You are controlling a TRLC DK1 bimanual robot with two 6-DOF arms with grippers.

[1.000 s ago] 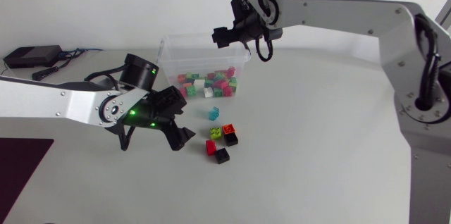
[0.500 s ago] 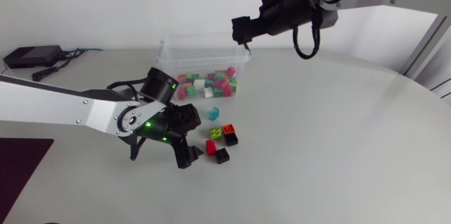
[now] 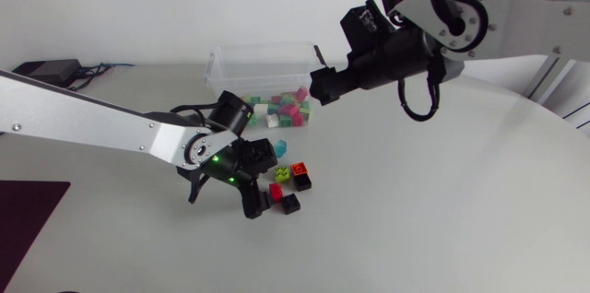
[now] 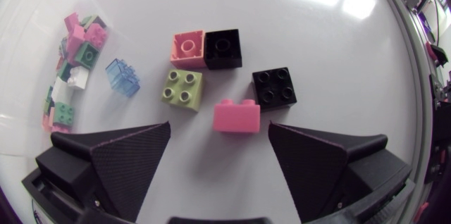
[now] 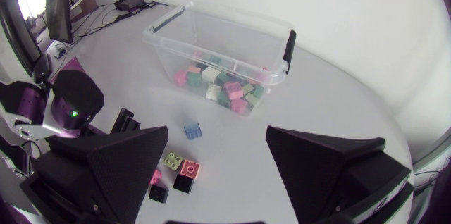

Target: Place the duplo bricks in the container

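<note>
The container is clear, glossy plastic; the blue brick is translucent plastic, and the pink brick is opaque, smooth and hard. The white table is smooth with a glossy sheen. The left gripper has matt black fingers with a fine woven grain.

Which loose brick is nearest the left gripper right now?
The pink brick tipped on its side, right at the fingertips of the open left gripper; the rest lie farther ahead.

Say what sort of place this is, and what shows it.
Probably a robotics lab bench: a left arm and a right arm hang over a white table holding a clear container and loose duplo bricks.
</note>
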